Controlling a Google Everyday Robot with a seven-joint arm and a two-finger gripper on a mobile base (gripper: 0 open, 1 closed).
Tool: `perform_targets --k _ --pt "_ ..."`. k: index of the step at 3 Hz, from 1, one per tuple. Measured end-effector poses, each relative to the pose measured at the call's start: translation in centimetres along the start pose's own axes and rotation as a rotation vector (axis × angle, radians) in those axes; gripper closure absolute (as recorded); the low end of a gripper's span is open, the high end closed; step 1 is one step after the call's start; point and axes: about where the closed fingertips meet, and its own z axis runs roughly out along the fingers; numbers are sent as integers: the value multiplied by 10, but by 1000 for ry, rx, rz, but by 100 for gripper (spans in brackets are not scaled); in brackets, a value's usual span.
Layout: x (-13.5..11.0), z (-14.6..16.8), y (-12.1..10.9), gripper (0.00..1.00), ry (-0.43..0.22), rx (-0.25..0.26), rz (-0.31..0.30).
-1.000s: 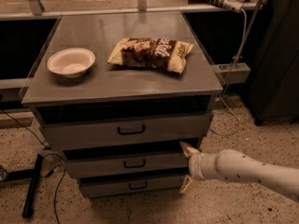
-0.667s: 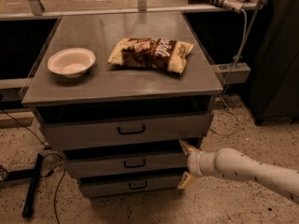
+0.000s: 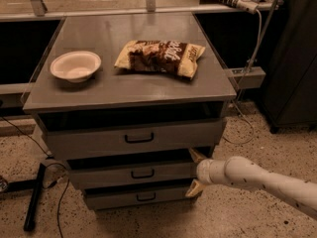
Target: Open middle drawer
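The middle drawer (image 3: 106, 176) is the grey front with a small black loop handle (image 3: 142, 174), between the taller top drawer (image 3: 89, 142) and the narrow bottom drawer (image 3: 111, 199). It stands out a little, with a dark gap above it. My gripper (image 3: 194, 172) is at the right end of the middle drawer's front. It is open, with one tan fingertip (image 3: 196, 155) above the front's upper edge and the other below its lower edge. The white arm (image 3: 257, 178) comes in from the lower right.
On the cabinet top (image 3: 133, 83) are a white bowl (image 3: 75, 66) and a chip bag (image 3: 161, 57). A black bar (image 3: 34, 197) and cables lie on the speckled floor at the left. A dark cabinet (image 3: 292, 58) stands at the right, with cords hanging beside it.
My gripper and arm have moved slightly left, closer to the right end of the middle drawer. The drawers have not visibly moved.
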Motion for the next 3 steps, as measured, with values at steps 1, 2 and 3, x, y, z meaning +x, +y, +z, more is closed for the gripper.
perform_targets --k 1,2,3 --pt "5 13 -2 0 -12 -15 -3" --pt "9 28 -5 0 -25 -51 -23" --pt "14 47 -13 0 -48 -98 -32"
